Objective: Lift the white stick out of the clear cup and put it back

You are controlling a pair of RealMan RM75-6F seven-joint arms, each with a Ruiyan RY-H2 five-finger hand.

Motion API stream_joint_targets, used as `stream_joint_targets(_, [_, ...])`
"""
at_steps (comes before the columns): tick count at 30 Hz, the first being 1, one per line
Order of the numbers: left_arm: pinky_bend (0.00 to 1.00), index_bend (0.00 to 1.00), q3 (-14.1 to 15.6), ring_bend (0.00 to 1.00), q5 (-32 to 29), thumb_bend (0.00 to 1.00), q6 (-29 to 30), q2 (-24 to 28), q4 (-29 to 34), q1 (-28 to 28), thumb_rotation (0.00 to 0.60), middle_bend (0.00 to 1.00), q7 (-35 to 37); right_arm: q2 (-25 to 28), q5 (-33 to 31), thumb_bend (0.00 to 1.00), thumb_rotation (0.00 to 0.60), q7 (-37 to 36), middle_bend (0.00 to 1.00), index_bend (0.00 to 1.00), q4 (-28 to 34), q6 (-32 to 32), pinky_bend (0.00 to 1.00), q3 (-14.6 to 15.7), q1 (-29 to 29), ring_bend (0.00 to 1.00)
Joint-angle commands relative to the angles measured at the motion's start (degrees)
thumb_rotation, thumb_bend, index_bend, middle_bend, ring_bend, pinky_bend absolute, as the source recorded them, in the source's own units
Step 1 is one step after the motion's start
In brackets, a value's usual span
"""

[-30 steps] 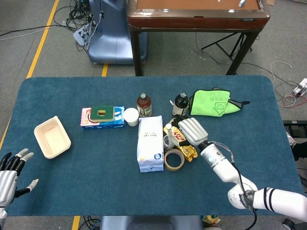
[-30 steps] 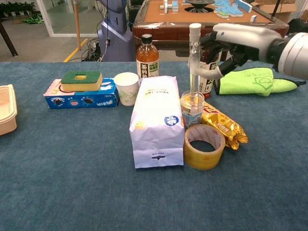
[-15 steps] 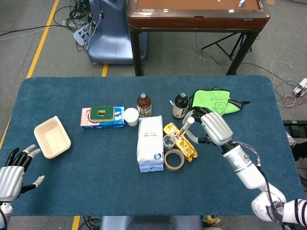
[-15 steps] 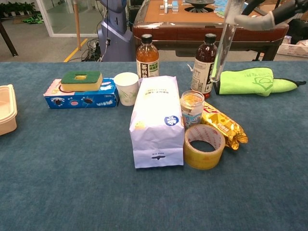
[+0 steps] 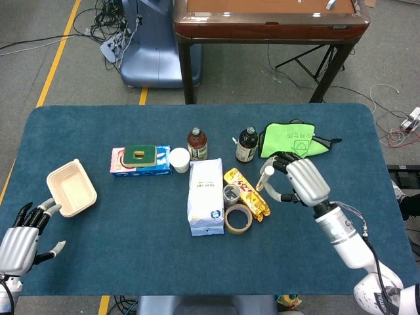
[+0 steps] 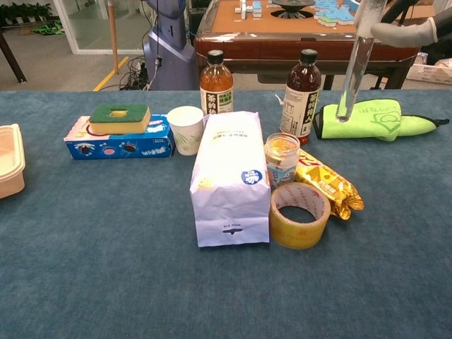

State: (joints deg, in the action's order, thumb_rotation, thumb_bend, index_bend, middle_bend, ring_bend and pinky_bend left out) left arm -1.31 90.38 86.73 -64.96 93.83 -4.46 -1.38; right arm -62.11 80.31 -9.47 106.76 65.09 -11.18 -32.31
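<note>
Your left hand (image 5: 18, 241) hovers off the table's near left corner, fingers spread, holding nothing. The clear cup (image 5: 231, 193) stands mid-table. Your right hand (image 5: 303, 182) grips the white stick (image 6: 355, 60) clear of the cup, toward the right edge. The chest view does not show the stick's full length.

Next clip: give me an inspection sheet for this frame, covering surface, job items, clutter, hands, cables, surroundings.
Surface: blue cloth-covered table.
Job items: white stick lifted clear of the clear cup, held right of it.
Clutter: white bag, tape roll, gold snack packet, two bottles, paper cup, sponge on blue box, beige container, green cloth.
Hands: right hand holds stick; left hand empty, fingers apart.
Cables: tangle on floor.
Surroundings: wooden table behind.
</note>
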Motion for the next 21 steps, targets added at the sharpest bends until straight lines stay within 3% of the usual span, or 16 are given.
stream_joint_targets(1, [0.03,0.17,0.09,0.16,-0.08,0.23,0.11,0.03,-0.05,0.09,0.600,0.10,0.03,1.48,1.45,0.59,0.600,-13.20,0.42,0.57,0.98,-2.86,0.24,0.52,0.53,0.25])
stream_joint_targets(5, [0.03,0.17,0.20,0.16,-0.14,0.23,0.08,0.15,0.01,0.10,0.600,0.10,0.02,2.03,2.44,0.59,0.600,-13.03,0.42,0.57,-1.29,-2.96,0.24,1.39,1.00,0.25])
stream_joint_targets(13, [0.03,0.17,0.46,0.16,-0.30,0.23,-0.29,-0.21,-0.16,-0.01,0.600,0.10,-0.11,-2.17,1.66,0.59,0.600,12.97,0.43,0.58,-8.02,4.08,0.24,1.76,2.87,0.25])
stream_joint_targets(15, [0.03,0.17,0.47,0.16,-0.50,0.23,-0.41,-0.27,-0.23,-0.01,0.600,0.10,-0.10,-3.26,1.23,0.59,0.600,15.96,0.43,0.58,-8.72,4.83,0.24,1.84,3.14,0.25])
stream_joint_targets(18, [0.03,0.17,0.53,0.16,-0.58,0.23,-0.66,-0.25,-0.38,-0.13,0.600,0.10,-0.05,-3.59,-0.60,0.59,0.600,11.83,0.43,0.58,-6.57,3.18,0.24,1.83,3.33,0.25])
stream_joint_targets(21, [0.03,0.17,0.50,0.16,-0.58,0.23,-0.61,-0.06,-0.16,-0.17,0.600,0.10,-0.11,-2.40,-1.72,0.59,0.600,1.09,0.43,0.58,-3.69,0.29,0.24,1.32,3.29,0.25])
